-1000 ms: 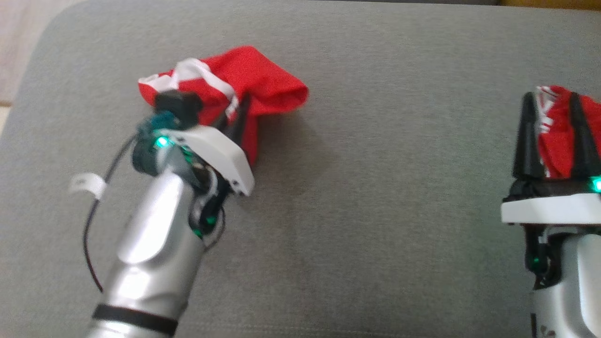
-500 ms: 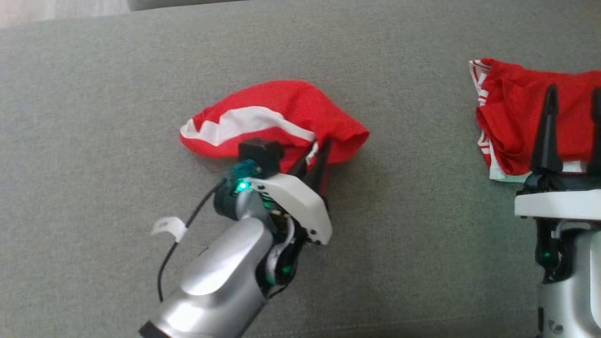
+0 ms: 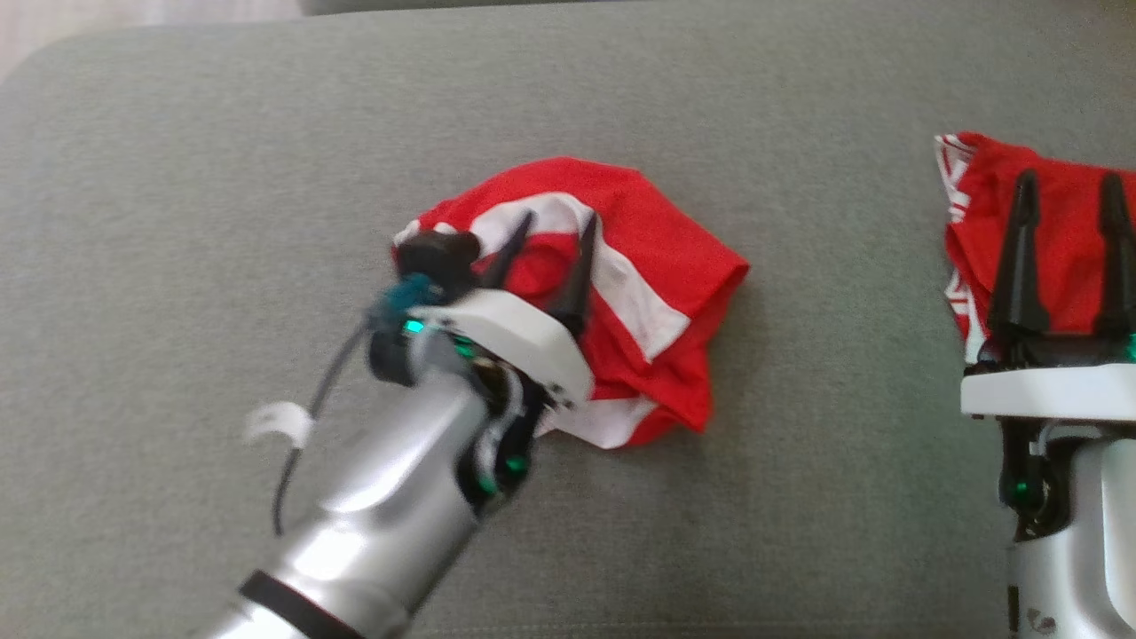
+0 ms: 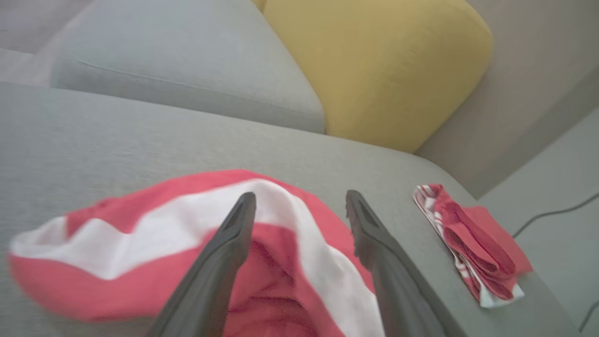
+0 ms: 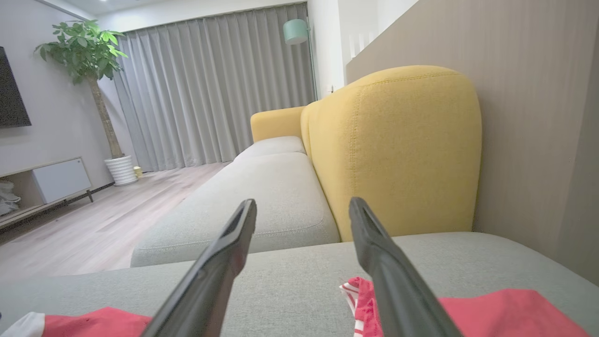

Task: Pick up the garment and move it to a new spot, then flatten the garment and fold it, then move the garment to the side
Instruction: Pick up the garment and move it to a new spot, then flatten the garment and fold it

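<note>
The garment [image 3: 674, 248] was bright red, crossed by a broad white band and white along its lower edge. The second garment [image 3: 1065, 231] was the same red, trimmed in thin red-and-white stripes. The sofa seat [image 3: 222, 177] was plain heathered grey and its backrest cushion [image 5: 398, 150] mustard yellow. The left gripper [image 3: 561, 217] and right gripper [image 3: 1068, 177] had black jaws on white wrist housings [image 3: 1047, 395], with silver forearms [image 3: 382, 532]. The curtains [image 5: 210, 89] were grey, the plant [image 5: 82, 44] green in a white pot [image 5: 120, 169].
</note>
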{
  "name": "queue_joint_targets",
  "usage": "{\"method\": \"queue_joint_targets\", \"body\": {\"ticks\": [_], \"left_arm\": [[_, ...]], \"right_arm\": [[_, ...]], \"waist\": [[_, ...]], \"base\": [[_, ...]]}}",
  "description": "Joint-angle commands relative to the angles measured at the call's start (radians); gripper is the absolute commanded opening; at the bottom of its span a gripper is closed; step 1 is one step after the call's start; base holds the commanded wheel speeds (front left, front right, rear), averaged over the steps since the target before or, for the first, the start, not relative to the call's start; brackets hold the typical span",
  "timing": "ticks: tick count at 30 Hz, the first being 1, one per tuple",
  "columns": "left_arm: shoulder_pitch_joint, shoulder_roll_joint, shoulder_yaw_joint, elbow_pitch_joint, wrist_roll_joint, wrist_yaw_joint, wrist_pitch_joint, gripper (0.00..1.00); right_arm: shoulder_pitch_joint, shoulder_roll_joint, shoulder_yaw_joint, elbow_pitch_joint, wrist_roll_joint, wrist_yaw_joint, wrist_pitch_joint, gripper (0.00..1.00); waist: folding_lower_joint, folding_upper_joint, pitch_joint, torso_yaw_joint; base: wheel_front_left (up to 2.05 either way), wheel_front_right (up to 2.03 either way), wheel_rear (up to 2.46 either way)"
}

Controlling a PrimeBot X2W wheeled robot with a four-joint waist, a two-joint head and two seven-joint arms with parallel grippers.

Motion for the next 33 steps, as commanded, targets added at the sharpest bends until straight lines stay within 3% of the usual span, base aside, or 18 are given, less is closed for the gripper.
{"method": "queue_joint_targets", "body": {"ticks": [1,8,11,15,20,25,33], "left_arm": [[-0.047,0.036,0.068,-0.037,-0.009,-0.006,-0.018,1.0],[0.005,0.151,0.196,-0.119,0.015,0.007,-0.03,1.0],[0.055,0.212,0.259,-0.17,0.08,0.0,-0.031,1.0],[0.196,0.237,0.367,-0.236,0.158,-0.025,-0.031,1.0],[0.378,0.178,0.525,-0.302,0.232,-0.065,-0.031,1.0],[0.427,0.107,0.616,-0.313,0.306,-0.124,-0.031,1.0],[0.421,0.045,0.677,-0.27,0.367,-0.196,-0.031,1.0]], "right_arm": [[-0.014,-0.002,0.023,-0.024,0.003,-0.001,-0.008,1.0],[0.009,-0.002,0.036,-0.016,0.004,-0.001,-0.001,1.0],[0.024,-0.002,0.053,-0.006,0.009,-0.001,0.0,1.0],[0.053,-0.002,0.081,0.01,0.026,-0.001,-0.003,1.0],[0.091,-0.002,0.113,0.023,0.036,-0.001,-0.007,1.0],[0.102,-0.002,0.156,0.015,0.022,-0.001,0.003,1.0],[0.104,-0.019,0.393,0.007,0.006,-0.001,0.078,1.0]], "waist": [[0.0,0.0,-0.024,0.032],[0.0,0.0,-0.061,0.087],[0.0,0.0,-0.076,0.1],[0.0,0.0,-0.098,0.107],[0.0,0.0,-0.112,0.113],[0.0,0.0,-0.115,0.124],[0.0,0.0,-0.091,0.131]], "base": [[0.0,0.0,0.0],[0.0,0.0,0.0],[0.0,0.0,0.0],[0.0,0.0,0.0],[0.0,0.0,0.0],[0.0,0.0,0.0],[0.0,0.0,0.0]]}}
